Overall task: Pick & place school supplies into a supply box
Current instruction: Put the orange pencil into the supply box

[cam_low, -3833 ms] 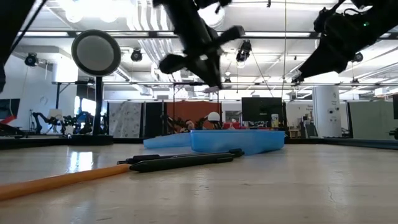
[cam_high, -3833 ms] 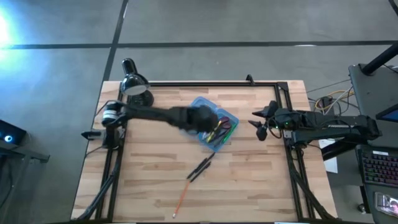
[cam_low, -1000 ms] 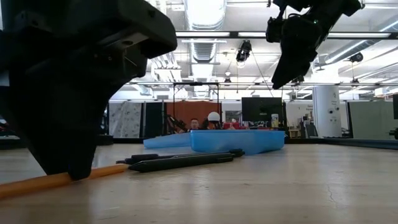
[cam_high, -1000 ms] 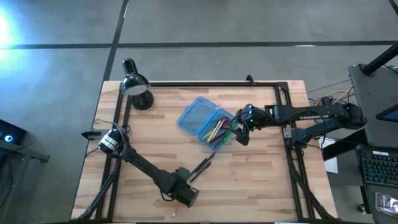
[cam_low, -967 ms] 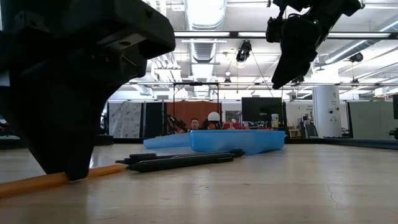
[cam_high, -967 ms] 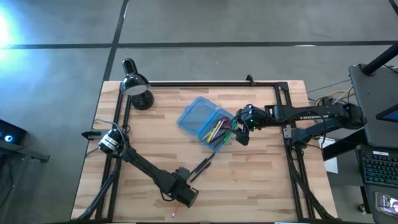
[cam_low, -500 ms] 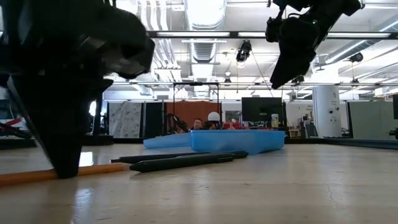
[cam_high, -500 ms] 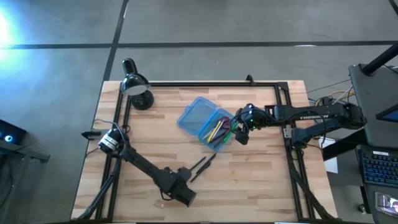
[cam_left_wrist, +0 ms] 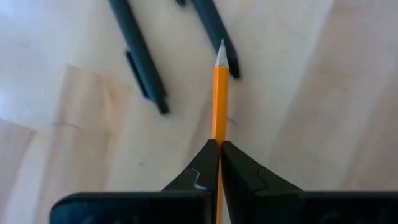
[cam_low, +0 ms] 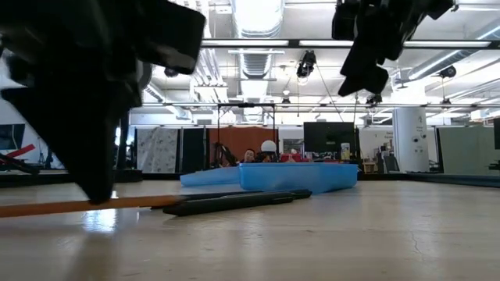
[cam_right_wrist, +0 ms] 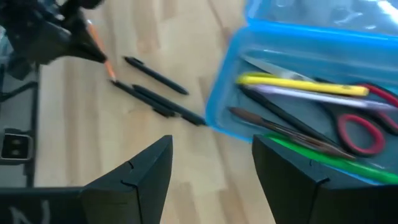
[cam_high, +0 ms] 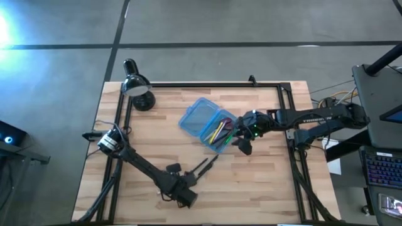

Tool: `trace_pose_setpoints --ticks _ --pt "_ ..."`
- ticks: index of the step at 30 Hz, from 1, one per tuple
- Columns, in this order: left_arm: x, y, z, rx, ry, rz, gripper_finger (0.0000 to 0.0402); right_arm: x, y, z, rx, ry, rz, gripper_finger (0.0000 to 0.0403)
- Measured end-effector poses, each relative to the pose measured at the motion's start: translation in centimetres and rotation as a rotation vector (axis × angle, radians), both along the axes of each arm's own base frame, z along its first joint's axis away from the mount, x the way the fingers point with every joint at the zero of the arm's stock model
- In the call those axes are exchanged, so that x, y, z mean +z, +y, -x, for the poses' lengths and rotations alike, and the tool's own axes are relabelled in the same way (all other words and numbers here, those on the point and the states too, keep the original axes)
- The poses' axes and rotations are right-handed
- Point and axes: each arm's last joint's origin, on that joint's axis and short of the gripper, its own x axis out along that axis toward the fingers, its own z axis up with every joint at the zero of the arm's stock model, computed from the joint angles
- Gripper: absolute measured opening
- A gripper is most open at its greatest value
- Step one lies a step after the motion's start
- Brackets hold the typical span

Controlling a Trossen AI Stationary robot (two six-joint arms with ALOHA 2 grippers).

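Observation:
My left gripper (cam_high: 182, 190) stands near the table's front edge, pointing down, shut on an orange pencil (cam_left_wrist: 220, 93). The pencil's sharpened tip (cam_left_wrist: 221, 51) lies by the ends of two black pens (cam_high: 204, 167) on the wood. The blue supply box (cam_high: 210, 125) lies open at mid-table. It holds yellow, purple and green pens and red-handled scissors (cam_right_wrist: 364, 127). My right gripper (cam_high: 244, 142) hovers open just right of the box, with nothing between its fingers. My left gripper pinches the pencil's shaft (cam_left_wrist: 219, 138) between its two fingers, well back from the tip. The fingers (cam_low: 95, 187) come from above and lie across the pencil. The pencil (cam_low: 70, 208) lies about level, low over the wood; I cannot tell whether it still touches the table.
A black desk lamp (cam_high: 139, 91) stands at the table's far left corner. Black frame rails (cam_high: 292, 113) run along the table's sides and back. Bare wood lies between the pens and the right rail.
My left gripper has rolled its wrist and closed on the pencil. The pencil's tip still points at the black pens. My right gripper has shifted a little toward the table's near edge beside the box and stays open.

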Motion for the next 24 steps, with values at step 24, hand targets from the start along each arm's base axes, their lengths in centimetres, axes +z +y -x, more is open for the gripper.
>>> trace_pose_setpoints --ticks 24 --pt "2.3 -4.4 1.8 -0.025 -0.08 0.11 0.0001 -1.4 6.4 2.0 -0.17 0.164 -0.144 0.021"
